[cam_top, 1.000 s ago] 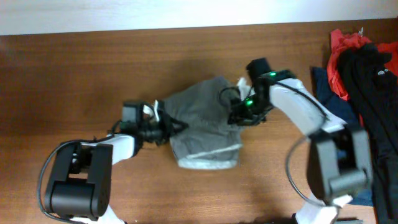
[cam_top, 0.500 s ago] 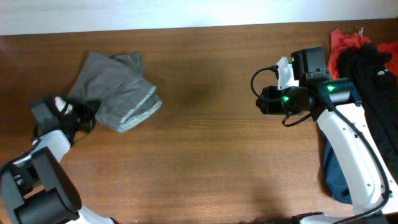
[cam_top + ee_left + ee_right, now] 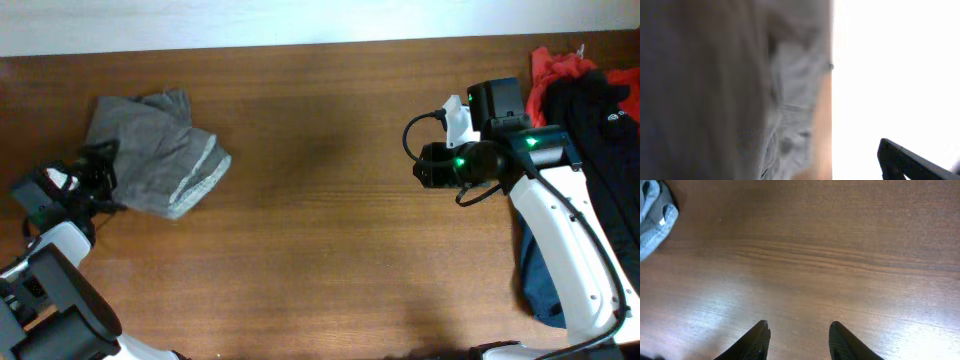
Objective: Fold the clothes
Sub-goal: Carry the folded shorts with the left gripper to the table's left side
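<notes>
So the grey shorts (image 3: 155, 165) sit bunched at the tabletop's (image 3: 320, 230) far left, touching the left end effector (image 3: 98, 182). Can't tell if it's gripping. The right end effector (image 3: 799, 325) hovers well apart, fingers spread, empty, arm bent.

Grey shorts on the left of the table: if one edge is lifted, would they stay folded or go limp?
The grey shorts would probably go limp: they lie creased and slumped, like soft cloth. They likely slide easily, since the wood table looks smooth. Lying flat, they should not roll or tip.
</notes>
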You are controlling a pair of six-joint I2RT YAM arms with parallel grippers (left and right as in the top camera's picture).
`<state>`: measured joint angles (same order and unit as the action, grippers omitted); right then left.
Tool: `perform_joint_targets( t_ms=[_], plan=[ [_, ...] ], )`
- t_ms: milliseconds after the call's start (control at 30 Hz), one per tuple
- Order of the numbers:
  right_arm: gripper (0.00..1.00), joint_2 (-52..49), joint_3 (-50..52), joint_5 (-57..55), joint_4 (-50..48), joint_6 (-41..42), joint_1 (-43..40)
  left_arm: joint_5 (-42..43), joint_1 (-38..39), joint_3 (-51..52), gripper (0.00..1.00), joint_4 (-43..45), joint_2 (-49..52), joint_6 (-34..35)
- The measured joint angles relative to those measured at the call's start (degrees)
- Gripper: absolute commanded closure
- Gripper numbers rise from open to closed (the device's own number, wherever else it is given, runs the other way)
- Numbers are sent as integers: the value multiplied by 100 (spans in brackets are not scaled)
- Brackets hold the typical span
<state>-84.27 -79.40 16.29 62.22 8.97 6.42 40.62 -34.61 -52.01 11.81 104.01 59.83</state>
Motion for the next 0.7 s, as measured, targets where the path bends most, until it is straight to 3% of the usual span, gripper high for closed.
perform_joint_targets(
  t_ms=[133, 267, 400, 567, 700],
  plan=[
    [57, 0, 0, 0, 83, -35, 0, 713, -4, 4, 1, 365, -431, -201],
    [57, 0, 0, 0, 85, -50, 0, 927, -7, -31, 1, -59, -1335, -549],
    [56, 0, 0, 0, 131, -63, 0, 841, -39, -133, 1, -1499, -2358, -1152],
    [56, 0, 0, -2, 122, -63, 0, -391, -420, -173, 1, -3526, -3331, -2461],
    [56, 0, 0, 0, 70, -66, 0, -704, -597, -168, 1, -3866, -3521, -3274]
  ],
)
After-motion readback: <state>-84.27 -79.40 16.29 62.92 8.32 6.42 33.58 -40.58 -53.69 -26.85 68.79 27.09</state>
